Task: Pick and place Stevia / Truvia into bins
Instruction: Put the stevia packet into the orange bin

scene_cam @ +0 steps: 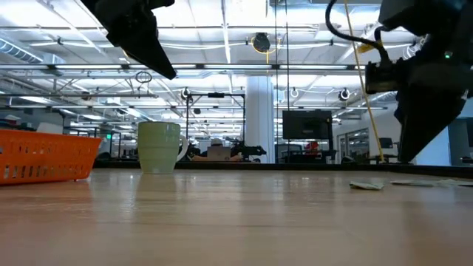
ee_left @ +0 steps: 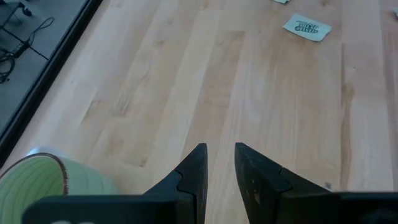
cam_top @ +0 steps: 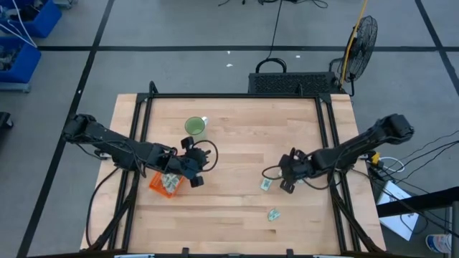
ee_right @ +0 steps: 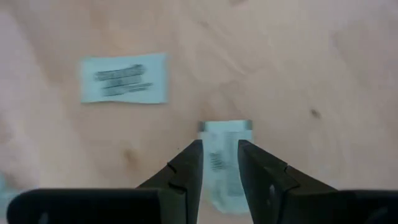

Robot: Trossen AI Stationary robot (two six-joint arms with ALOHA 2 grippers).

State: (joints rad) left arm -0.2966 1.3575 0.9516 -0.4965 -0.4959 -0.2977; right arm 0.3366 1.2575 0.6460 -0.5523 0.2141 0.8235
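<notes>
The orange bin [cam_top: 159, 185] [scene_cam: 44, 155] stands left of the table's middle, with Stevia packets [cam_top: 171, 184] in it. My left gripper [cam_top: 197, 172] [ee_left: 221, 148] hovers beside the bin, slightly open and empty. My right gripper [cam_top: 283, 179] [ee_right: 221, 144] hangs a little above the table right of the middle. It is narrowly open, with one finger over each long side of a flat packet [ee_right: 225, 134]. A second packet [ee_right: 124, 78] lies flat close by. In the high view two packets [cam_top: 265, 184] [cam_top: 273, 213] lie on the wood.
A round green cup [cam_top: 195, 127] [scene_cam: 159, 146] [ee_left: 50, 180] stands upright just beyond the bin and near my left gripper. Black frame rails run along the table's left, right and far sides. Bare wood lies between the two arms.
</notes>
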